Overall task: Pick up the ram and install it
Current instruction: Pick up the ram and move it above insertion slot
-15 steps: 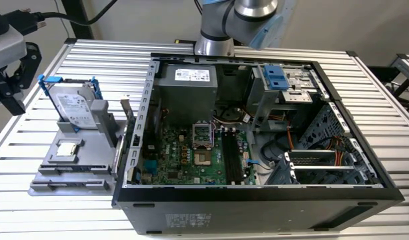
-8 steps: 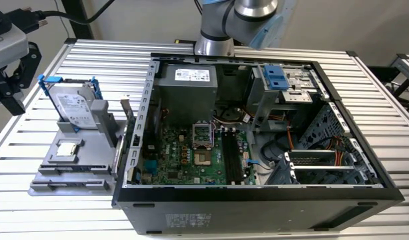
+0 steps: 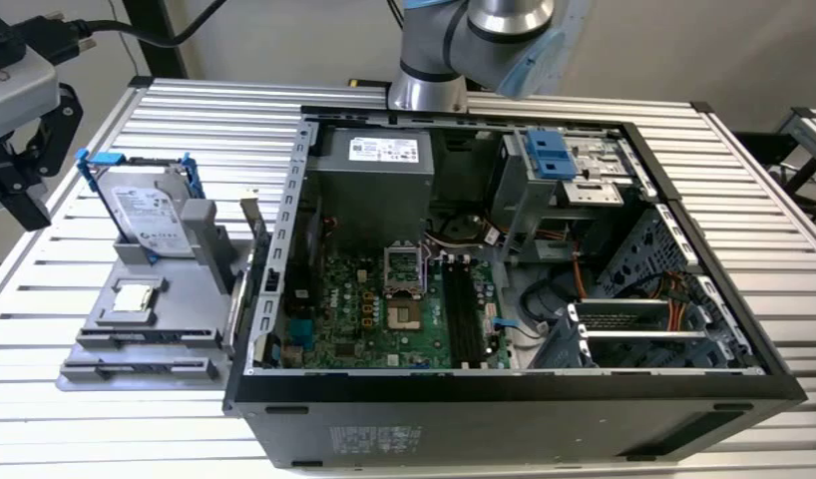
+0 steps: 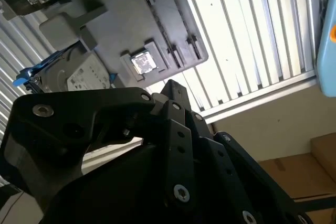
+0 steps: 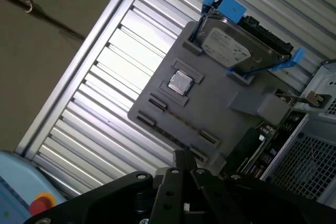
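The end effector (image 5: 184, 156), pressed together and empty, hovers over the grey holder (image 5: 210, 103), whose side slot props the ram (image 5: 265, 139) on edge for gripping

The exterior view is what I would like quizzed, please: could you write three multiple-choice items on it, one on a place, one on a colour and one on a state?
1. Where does the hard drive stand?
A. Inside the computer case
B. On the grey holder, at the exterior view's left of the case
C. On the floor

2. What colour is the frame around the drive?
A. Red
B. Yellow
C. Blue

3. How is the case?
A. Open, with its motherboard showing
B. Shut by a side panel
C. Lying upside down

Answers: 1 B, the drive stands upright on the holder beside the case. 2 C, blue handles stick out at the drive's upper corners. 3 A, the motherboard lies in plain sight inside.
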Available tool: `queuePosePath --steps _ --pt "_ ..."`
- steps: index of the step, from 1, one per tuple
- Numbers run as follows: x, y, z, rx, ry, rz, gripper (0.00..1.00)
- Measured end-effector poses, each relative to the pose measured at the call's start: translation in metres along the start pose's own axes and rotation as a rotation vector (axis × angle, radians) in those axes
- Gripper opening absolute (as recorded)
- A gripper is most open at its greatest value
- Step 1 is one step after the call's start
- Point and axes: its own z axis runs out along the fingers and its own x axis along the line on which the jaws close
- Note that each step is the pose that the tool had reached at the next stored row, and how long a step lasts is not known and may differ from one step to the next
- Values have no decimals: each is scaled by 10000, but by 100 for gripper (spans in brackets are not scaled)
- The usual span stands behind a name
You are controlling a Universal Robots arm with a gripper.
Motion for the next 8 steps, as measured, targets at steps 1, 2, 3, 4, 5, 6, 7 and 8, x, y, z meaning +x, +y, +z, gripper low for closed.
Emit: queuePosePath --steps 1,2,3,4,5,6,7,8 --pt "0 0 0 10 -13 -88 0" --pt "0 0 0 18 -22 -178 0" --pt "0 0 0 24 -28 -277 0" --pt "0 0 1 32 -37 -373 0" --pt "0 0 0 40 -45 -465 0" --pt "0 0 0 46 -51 -546 0" --pt "0 0 0 51 -56 -635 0" --pt "0 0 0 58 -62 -722 0"
